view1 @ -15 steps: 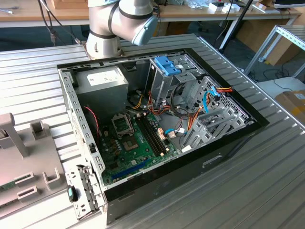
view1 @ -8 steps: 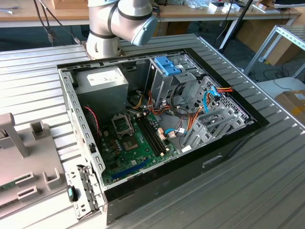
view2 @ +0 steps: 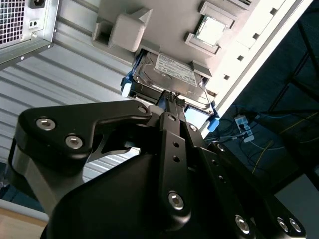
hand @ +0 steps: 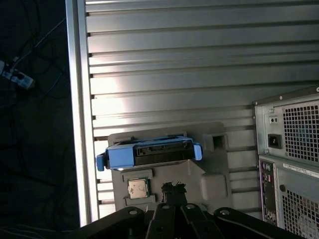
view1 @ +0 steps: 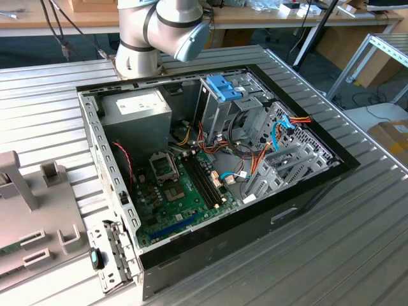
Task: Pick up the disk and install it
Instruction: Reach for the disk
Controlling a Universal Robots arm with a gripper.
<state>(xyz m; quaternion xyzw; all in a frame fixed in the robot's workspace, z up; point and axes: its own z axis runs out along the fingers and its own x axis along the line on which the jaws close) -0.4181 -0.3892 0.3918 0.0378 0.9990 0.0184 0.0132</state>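
Black fingers of my gripper [view2: 172,96] are drawn together on nothing, their tips pointing at the flat grey metal disk [view2: 169,74] with its white label and long light-blue plastic rails. The disk lies well below my tips; it does not touch them. It sits in a moulded grey plastic holder [hand: 215,175] near the edge of the ribbed aluminium table [hand: 199,74]. Its long axis runs along the table's ribs, crosswise to my line of reach. Well apart stands the grey computer case [hand: 294,154].
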